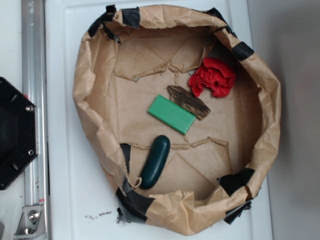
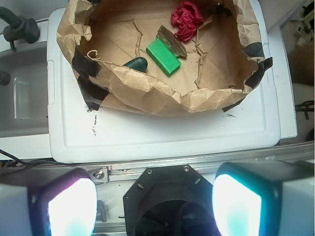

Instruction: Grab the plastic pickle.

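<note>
Sitting on a white bench (image 1: 65, 190) is a big crumpled brown paper bag (image 1: 90, 100) rolled down into a shallow bowl, with black tape (image 1: 132, 202) patching its rim in several spots. Going left to right inside it: the plastic pickle (image 1: 155, 161) lies near the bag's lower-left wall, dark green, smooth and tilted, with its lower end right by the taped corner. Next is a flat green block (image 1: 171, 114), lighter in colour, only slightly apart from the pickle. Just beside the block's upper edge, maybe touching, is a brown piece of wood (image 1: 189, 101) (looks like bark). Furthest right is a scrunched red cloth (image 1: 212, 77), next to the wood.

The bench has a few black scuffs near the bag's lower-left. Left of it runs a metal rail (image 1: 34, 100) with a black mount (image 1: 15, 132).

From the wrist view, the gripper (image 2: 155, 206) hangs well back from the bag, over the rail, fingers (image 2: 71, 209) spread wide and holding nothing.
</note>
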Robot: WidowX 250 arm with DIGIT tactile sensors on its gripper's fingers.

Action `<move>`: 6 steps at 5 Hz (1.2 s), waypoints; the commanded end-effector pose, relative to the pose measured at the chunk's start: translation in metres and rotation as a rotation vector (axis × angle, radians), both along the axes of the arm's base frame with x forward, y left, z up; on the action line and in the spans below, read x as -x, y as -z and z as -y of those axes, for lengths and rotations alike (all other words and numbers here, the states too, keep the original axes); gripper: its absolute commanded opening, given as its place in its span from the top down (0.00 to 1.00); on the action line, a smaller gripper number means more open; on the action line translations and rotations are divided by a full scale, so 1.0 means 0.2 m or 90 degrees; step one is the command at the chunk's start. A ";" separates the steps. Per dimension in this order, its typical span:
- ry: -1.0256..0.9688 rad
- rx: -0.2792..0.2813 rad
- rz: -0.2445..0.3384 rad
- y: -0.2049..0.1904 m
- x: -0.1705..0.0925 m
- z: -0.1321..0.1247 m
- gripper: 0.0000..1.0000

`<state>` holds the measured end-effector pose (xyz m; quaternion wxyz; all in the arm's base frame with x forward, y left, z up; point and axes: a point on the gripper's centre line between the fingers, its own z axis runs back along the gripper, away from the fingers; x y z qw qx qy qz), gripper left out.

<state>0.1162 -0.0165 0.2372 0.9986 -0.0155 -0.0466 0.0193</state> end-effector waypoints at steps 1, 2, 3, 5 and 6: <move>0.000 0.000 0.000 0.00 0.00 0.00 0.00; -0.075 0.013 -0.030 0.18 -0.20 -0.08 0.00; -0.234 0.059 -0.051 0.31 -0.39 -0.08 0.00; -0.349 0.133 -0.074 0.42 -0.57 -0.08 0.00; -0.350 0.107 -0.091 0.56 -0.63 -0.08 0.00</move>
